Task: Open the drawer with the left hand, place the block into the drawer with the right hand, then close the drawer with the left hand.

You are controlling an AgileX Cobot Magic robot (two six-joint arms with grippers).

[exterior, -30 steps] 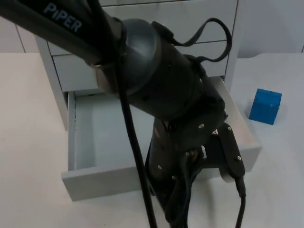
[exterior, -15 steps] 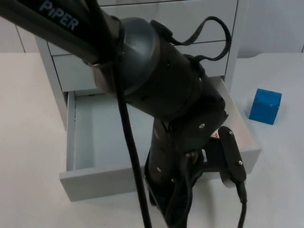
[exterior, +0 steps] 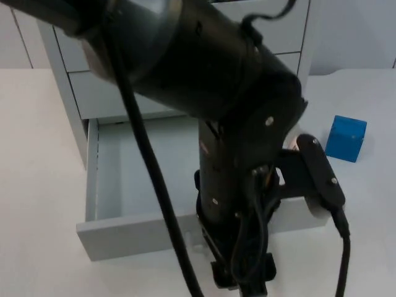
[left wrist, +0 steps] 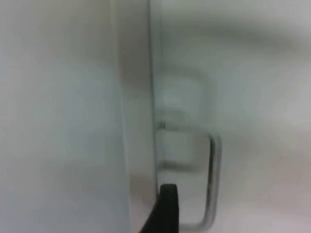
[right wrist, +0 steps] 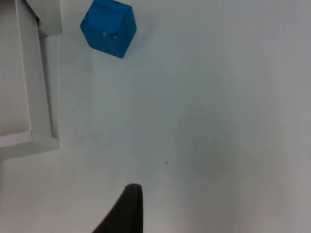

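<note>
The left hand (exterior: 238, 272), its grip state unclear, is rising away from the now fully open drawer (exterior: 117, 179), while the blue block (exterior: 346, 138) is waiting on the counter (exterior: 37, 154) at 3 o'clock for the waiting right hand (right wrist: 127, 206).

Left arm (exterior: 204, 74): a thick black arm with smooth, rounded housings.
Seen from above, its matte-black shell swells into a broad, slightly glossy barrel toward 12 o'clock and narrows to a slimmer, flatter segment toward 6 o'clock. Small silver screw heads (exterior: 268, 121) dot the casing. A short black link (exterior: 318, 173) with rounded ends juts out toward 4 o'clock, also bearing bright screws. The left arm's fingertip (left wrist: 165, 208) is a narrow black blade, and the right arm's fingertip (right wrist: 124, 211) is a dark, tapering wedge.
</note>
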